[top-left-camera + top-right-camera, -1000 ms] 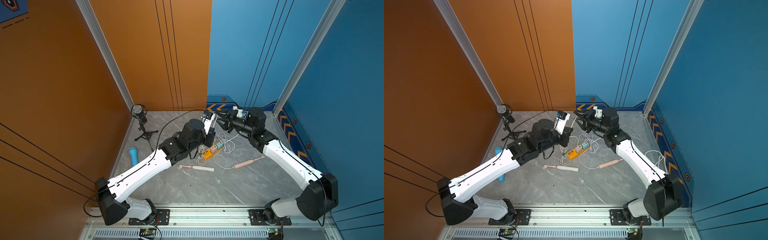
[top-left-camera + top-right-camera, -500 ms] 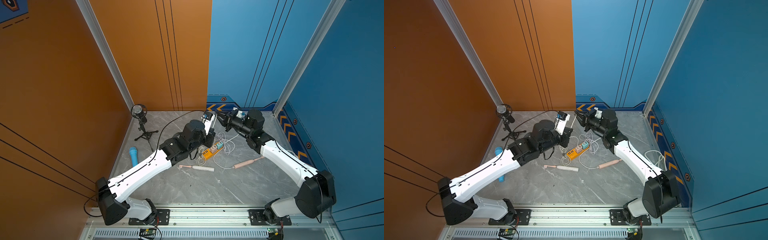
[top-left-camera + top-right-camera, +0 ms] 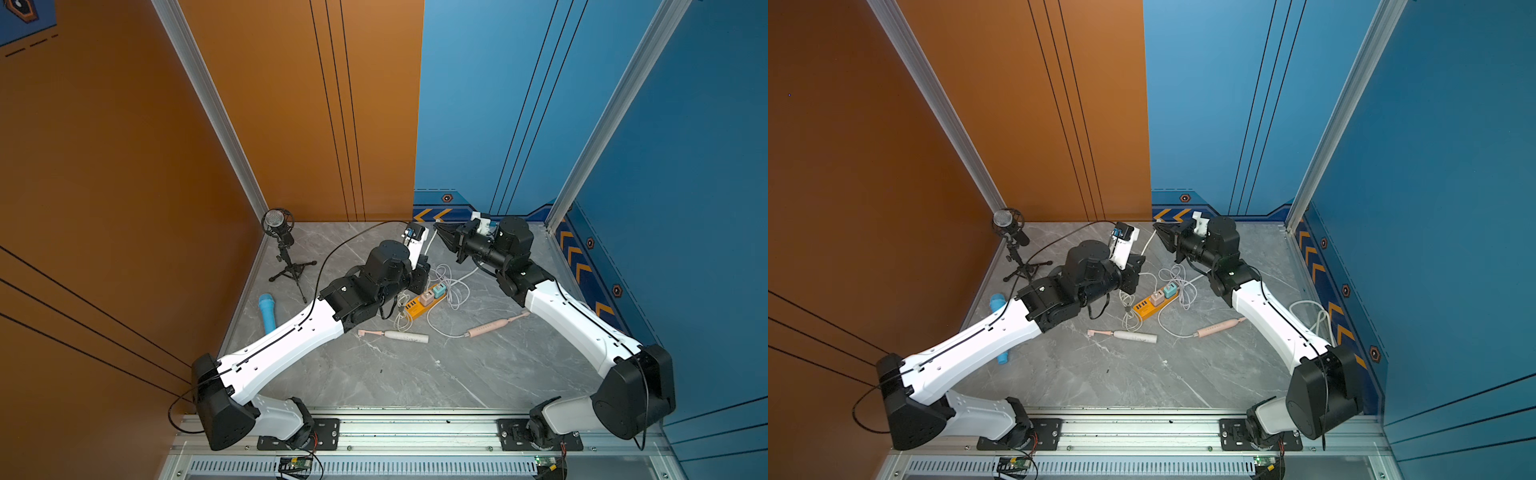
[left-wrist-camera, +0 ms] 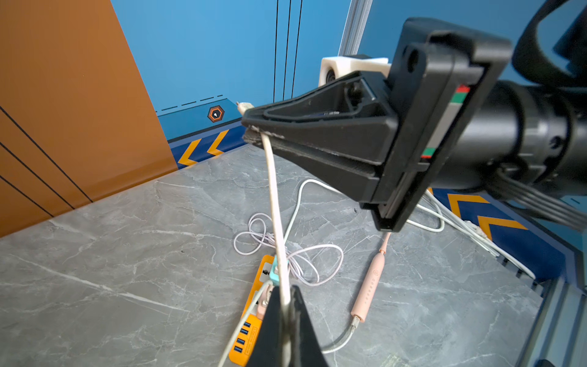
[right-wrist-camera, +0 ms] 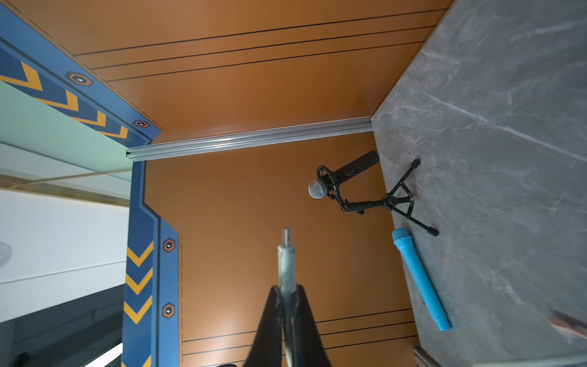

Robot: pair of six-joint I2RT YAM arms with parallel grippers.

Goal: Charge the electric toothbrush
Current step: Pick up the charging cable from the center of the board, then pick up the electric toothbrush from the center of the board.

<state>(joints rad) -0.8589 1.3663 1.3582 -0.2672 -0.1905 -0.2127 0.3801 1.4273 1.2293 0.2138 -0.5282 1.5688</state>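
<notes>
Tension is your first worry. The charging cable [image 4: 273, 190] runs in a straight, tight-looking line from the right fingers [image 4: 317, 125], raised above the desk [image 3: 374, 374] near the back wall, down to the left fingers [image 4: 303, 330], which sit just above the orange power strip [image 3: 422, 302]. The right fingers are closed hard on the plug [image 5: 286, 257], whose metal tip pokes out beyond them. The left fingers stand almost together with the cable in the slit between them; whether they pinch it or only guide it cannot be told from these views.

If you carry the plug off while that lower hold bites, you could drag the strip or pull an adapter out of it. The loose loops lying beside the strip could also snag as slack pays out.

The white toothbrush [image 3: 399, 336] looks like the one to charge. It lies flat on the desk in front of the strip, apart from both arms, with no lead in it. The pink toothbrush [image 3: 492, 328] to its right appears to have a cable at its tail already. The white one's long axis runs across the desk, brush head toward the left arm's side, blunt base toward the right.

The plug points roughly level toward the left, above and away from that base, so you must lower it and bring it over. A hasty move could twist it in the grip. The brush lies free on a smooth surface, so pushing the plug in unbraced would likely slide or roll it.
</notes>
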